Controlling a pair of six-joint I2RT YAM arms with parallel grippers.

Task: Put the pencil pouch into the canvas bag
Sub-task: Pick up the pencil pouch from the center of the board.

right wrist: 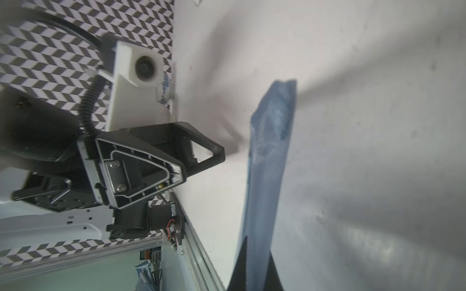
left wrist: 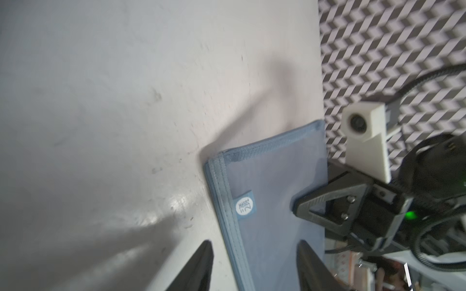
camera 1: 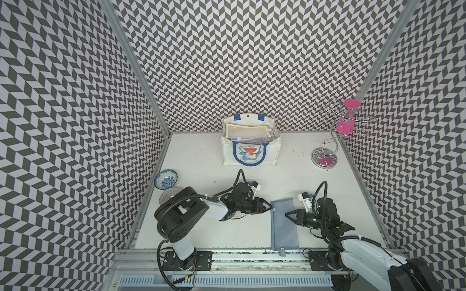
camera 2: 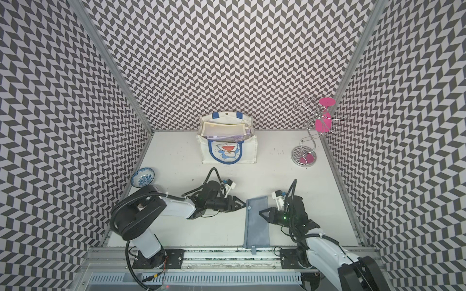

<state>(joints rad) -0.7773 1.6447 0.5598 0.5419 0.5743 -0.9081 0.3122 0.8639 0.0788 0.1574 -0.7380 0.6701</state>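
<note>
I expect the flat blue-grey fabric pencil pouch (camera 1: 283, 231), lower centre, to sag limply: right end effector (camera 1: 286, 215) clamps its edge, left end effector (camera 1: 271, 208) gapes at its hemmed side.

Blue pouch (left wrist: 274, 176) (round white label (left wrist: 244, 205)): hem between the left gripper's (left wrist: 254, 267) spread jaws; right gripper (left wrist: 297, 207) pinches it at two o'clock.
</note>
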